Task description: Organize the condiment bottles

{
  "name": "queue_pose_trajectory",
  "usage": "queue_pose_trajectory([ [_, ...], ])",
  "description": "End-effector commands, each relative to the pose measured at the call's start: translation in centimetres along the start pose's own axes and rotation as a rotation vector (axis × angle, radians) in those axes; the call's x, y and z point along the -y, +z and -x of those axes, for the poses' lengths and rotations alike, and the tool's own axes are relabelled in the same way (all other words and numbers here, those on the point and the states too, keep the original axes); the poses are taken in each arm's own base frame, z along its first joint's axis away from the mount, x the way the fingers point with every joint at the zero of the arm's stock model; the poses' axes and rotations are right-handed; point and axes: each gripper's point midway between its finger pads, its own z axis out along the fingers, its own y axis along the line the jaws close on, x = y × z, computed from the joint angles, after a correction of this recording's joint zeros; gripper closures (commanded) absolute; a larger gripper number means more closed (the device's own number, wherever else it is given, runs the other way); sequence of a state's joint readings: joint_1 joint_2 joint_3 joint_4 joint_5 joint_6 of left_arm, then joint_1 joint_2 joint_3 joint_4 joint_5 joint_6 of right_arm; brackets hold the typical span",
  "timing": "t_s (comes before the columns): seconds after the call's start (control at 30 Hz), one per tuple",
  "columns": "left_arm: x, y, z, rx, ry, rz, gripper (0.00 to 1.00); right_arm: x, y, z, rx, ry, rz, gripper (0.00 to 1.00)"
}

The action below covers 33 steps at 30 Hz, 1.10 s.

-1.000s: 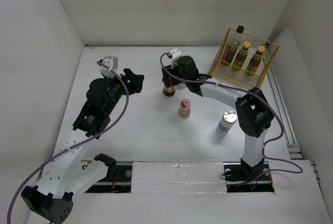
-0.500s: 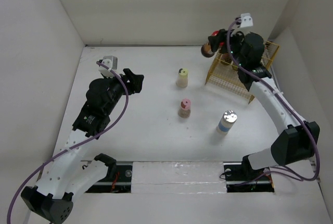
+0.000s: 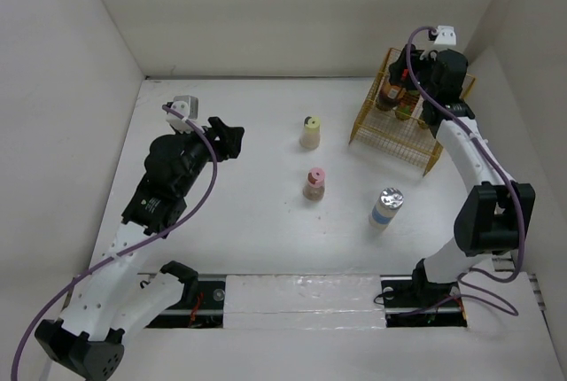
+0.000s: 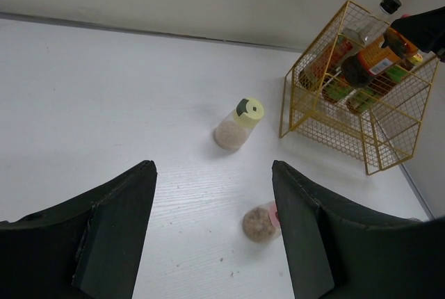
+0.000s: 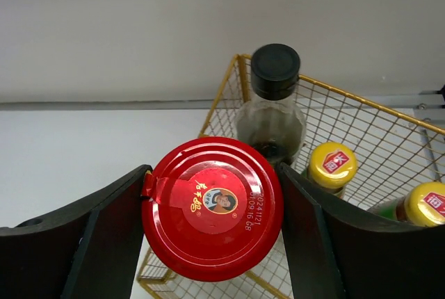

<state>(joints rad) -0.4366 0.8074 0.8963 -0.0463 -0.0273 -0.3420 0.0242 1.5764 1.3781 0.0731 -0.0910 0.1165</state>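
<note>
My right gripper (image 5: 212, 205) is shut on the red-lidded jar (image 5: 212, 208), its fingers against both sides of the lid. The jar (image 3: 387, 97) hangs tilted at the open top of the yellow wire basket (image 3: 399, 137), seen also in the left wrist view as the jar (image 4: 368, 66). Inside the basket stand a tall dark black-capped bottle (image 5: 276, 69) and two yellow-capped bottles (image 5: 332, 165). On the table are a cream bottle (image 3: 309, 131), a pink-capped beige bottle (image 3: 314, 183) and a silver-lidded white-blue bottle (image 3: 387, 207). My left gripper (image 3: 226, 137) is open and holds nothing, well left of them.
The basket (image 4: 334, 132) sits in the back right corner, close to the right wall and a rail along the table's right edge. White walls close in the back and the left side. The arm bases stand on the near edge.
My right arm has swung from the middle of the table to the basket, carrying the red-lidded jar; the cream bottle it hid now shows. The left arm has not moved.
</note>
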Motion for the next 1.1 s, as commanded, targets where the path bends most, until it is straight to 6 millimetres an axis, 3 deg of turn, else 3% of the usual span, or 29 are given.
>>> queue_pose_trajectory([
  [0.0, 0.9, -0.5, 2.0, 0.064, 0.000, -0.034, 0.37, -0.7, -1.4, 10.8, 0.293, -0.050, 0.020, 0.73],
  [0.03, 0.9, -0.5, 2.0, 0.064, 0.000, -0.034, 0.37, 0.1, -1.0, 10.4, 0.283, -0.047, -0.002, 0.73],
  [0.23, 0.8, 0.0, 1.1, 0.032, 0.002, -0.032, 0.37, 0.2, -0.4, 11.4, 0.327, -0.073, -0.001, 0.73],
  [0.47, 0.6, 0.1, 1.2, 0.035, 0.002, -0.024, 0.37, 0.3, 1.9, 6.1, 0.246, -0.067, -0.029, 0.73],
  [0.63, 0.6, 0.1, 1.2, 0.035, 0.002, -0.024, 0.37, 0.6, 3.1, 3.7, 0.205, -0.063, -0.046, 0.73],
  [0.87, 0.8, -0.2, 1.6, 0.052, 0.000, -0.031, 0.37, 0.7, 4.9, -2.2, 0.095, -0.060, -0.051, 0.73],
  [0.9, 0.7, 0.1, 1.4, 0.042, 0.001, -0.027, 0.37, 0.4, 5.3, -3.8, 0.064, -0.050, -0.045, 0.71],
  [1.07, 0.9, 0.1, 1.3, 0.037, 0.001, -0.038, 0.37, 0.8, 6.0, -5.9, 0.024, -0.038, -0.059, 0.63],
])
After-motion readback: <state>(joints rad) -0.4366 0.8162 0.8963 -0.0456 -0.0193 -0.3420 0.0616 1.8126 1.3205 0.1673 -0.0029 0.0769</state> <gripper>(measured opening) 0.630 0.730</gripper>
